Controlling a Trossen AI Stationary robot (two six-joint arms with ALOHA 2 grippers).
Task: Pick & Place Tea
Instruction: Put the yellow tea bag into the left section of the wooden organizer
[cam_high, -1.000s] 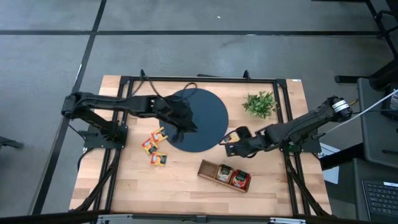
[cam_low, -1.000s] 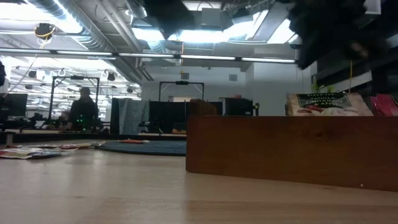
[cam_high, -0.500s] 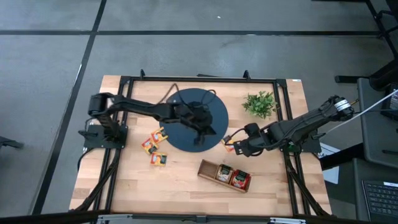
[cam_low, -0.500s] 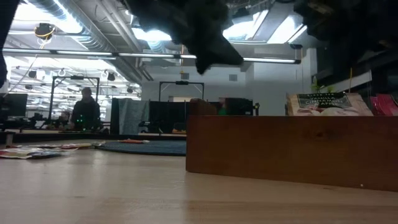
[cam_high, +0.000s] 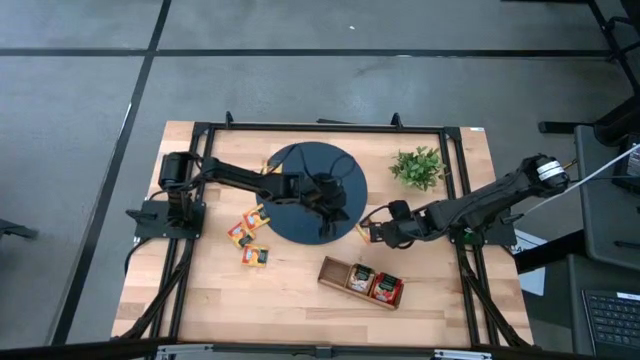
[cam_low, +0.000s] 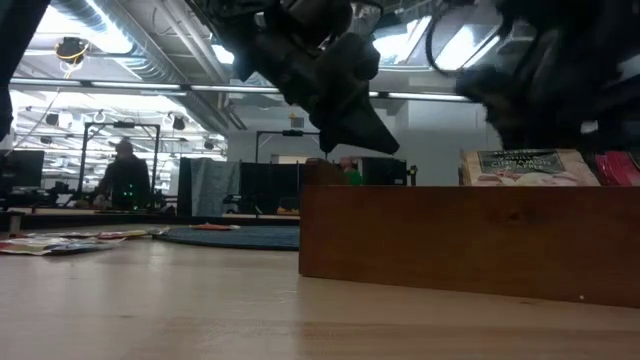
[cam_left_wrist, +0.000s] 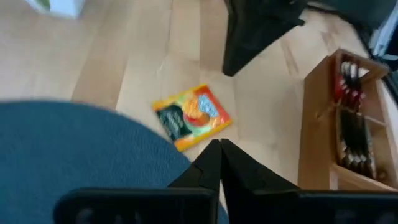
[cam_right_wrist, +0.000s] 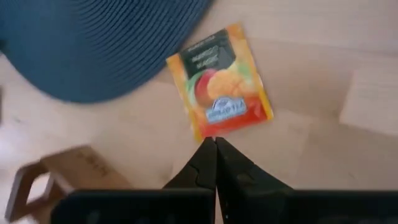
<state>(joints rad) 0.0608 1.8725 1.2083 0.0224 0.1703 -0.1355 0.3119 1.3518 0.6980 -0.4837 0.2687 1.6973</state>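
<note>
Right wrist view centre: mango tea packet (cam_right_wrist: 219, 81) looks light, flat, flimsy; my right gripper (cam_right_wrist: 215, 142), fingers pressed together, should pinch its edge.

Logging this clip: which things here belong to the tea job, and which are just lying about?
Job: orange packet by the mat; loose packets on the table; packets in the tray; both claws, left and right.
Lying about: blue mat; plant.

- A wooden tray (cam_low: 470, 235) is standing on the table (cam_low: 150, 310), with tea packets (cam_low: 527, 167) showing above its wall.
- A dark gripper (cam_low: 335, 75) is hanging above.
- A person (cam_low: 124, 178) is standing far behind.
</note>
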